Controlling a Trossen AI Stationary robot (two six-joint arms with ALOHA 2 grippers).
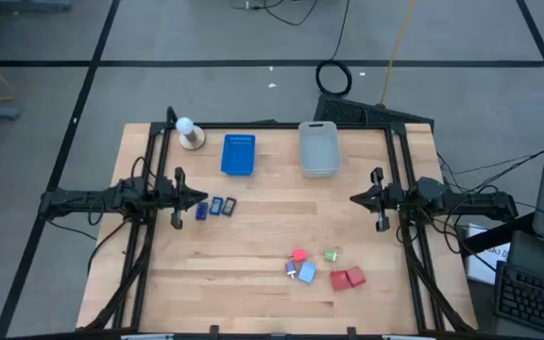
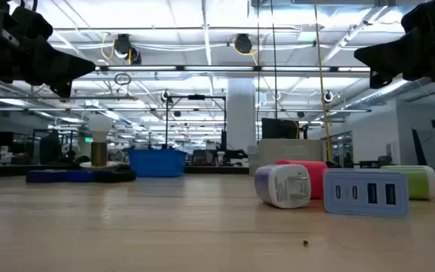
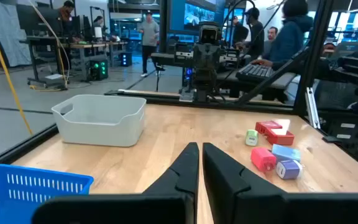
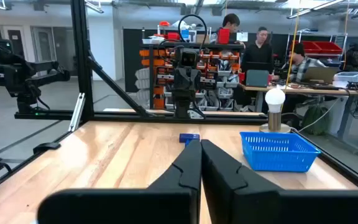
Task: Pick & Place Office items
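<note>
Office items lie in two groups on my wooden table (image 1: 253,255). Taking the blue basket (image 1: 238,154) as landmark: three small dark-blue and grey rectangles (image 1: 215,207) sit in a row just in front of it, near my left gripper (image 1: 199,200). The loose cluster (image 1: 322,267) lies well beyond them, toward the front right: red blocks (image 1: 347,279), a pink piece (image 1: 298,255), a green one (image 1: 331,255), and a light-blue charger with ports (image 2: 366,193) beside a white plug (image 2: 283,185). A pale grey bin (image 1: 318,148) stands right of the basket, a white ball on a round base (image 1: 189,133) to its left. My left fingers are pressed together, empty; my right gripper (image 1: 356,198), well right of the basket, likewise closed on nothing. Behind the table, people sit at desks with screens, under bright ceiling lights
</note>
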